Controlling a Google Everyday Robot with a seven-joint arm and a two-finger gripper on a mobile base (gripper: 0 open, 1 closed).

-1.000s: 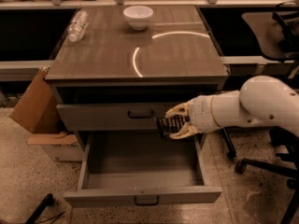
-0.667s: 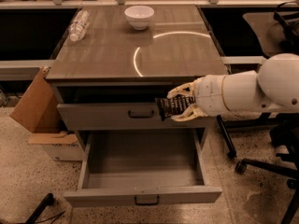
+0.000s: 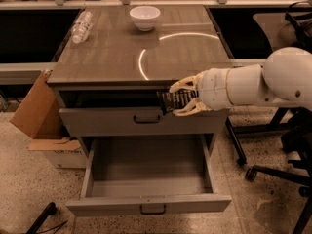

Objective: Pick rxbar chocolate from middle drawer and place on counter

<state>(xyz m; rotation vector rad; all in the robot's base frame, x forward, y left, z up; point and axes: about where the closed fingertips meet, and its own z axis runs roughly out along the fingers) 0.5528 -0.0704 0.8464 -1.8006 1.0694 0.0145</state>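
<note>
Wood-grain counter (image 3: 107, 57) stands above the open middle drawer (image 3: 146, 179). The gripper (image 3: 176, 100) has risen to the counter's near-right edge, fingers clamped on the rxbar chocolate (image 3: 168, 101). The bar has left the drawer; placing it probably comes next.

we count 1 gripper (image 3: 176, 100), at the front edge of 1 counter (image 3: 112, 57), w/ 1 rxbar chocolate (image 3: 168, 101) pinched in it; 2 drawers, i.e. middle drawer (image 3: 112, 204) + upper drawer (image 3: 107, 121); 1 bowl (image 3: 145, 17), 1 bottle (image 3: 81, 27), 1 cardboard box (image 3: 34, 111).

1 camera looks steeply down at the counter (image 3: 112, 57) from its front, fairly near; end effector (image 3: 177, 100) right of centre.
</note>
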